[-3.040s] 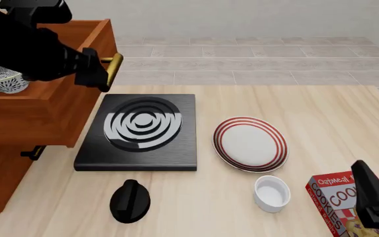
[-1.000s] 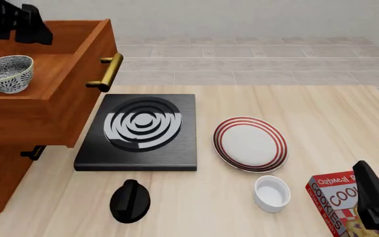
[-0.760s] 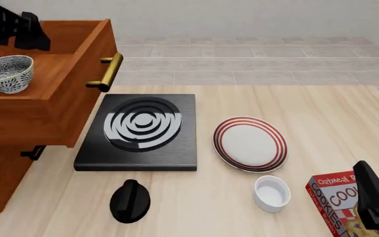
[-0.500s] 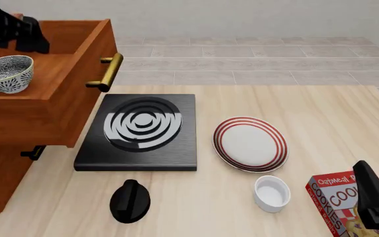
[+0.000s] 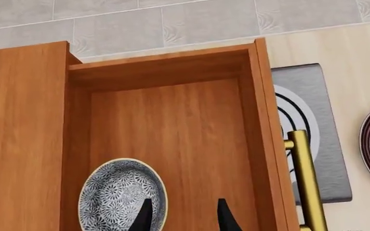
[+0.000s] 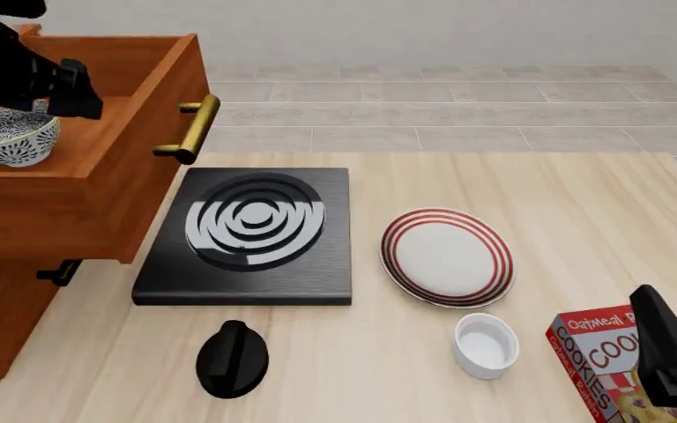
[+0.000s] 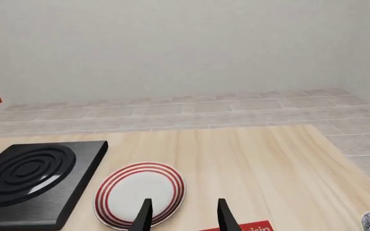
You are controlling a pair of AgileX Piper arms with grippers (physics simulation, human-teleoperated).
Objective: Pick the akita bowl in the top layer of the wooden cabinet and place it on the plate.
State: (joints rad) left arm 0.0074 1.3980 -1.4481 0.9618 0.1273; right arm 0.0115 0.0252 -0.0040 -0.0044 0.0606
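My left gripper (image 5: 180,216) hangs parted and empty above the open reddish-brown wooden top drawer (image 5: 178,125). The speckled blue-black and white bowl (image 5: 122,195) sits on the drawer floor, its near rim under one fingertip (image 5: 144,216). My right gripper (image 7: 183,214), also parted and empty, is well apart, over the cookie box.

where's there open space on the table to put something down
Bare tabletop lies right of the plate, out to the far edge. A smaller patch sits between the black knob and ramekin. It is crowded around the stove slab and the cookie box.
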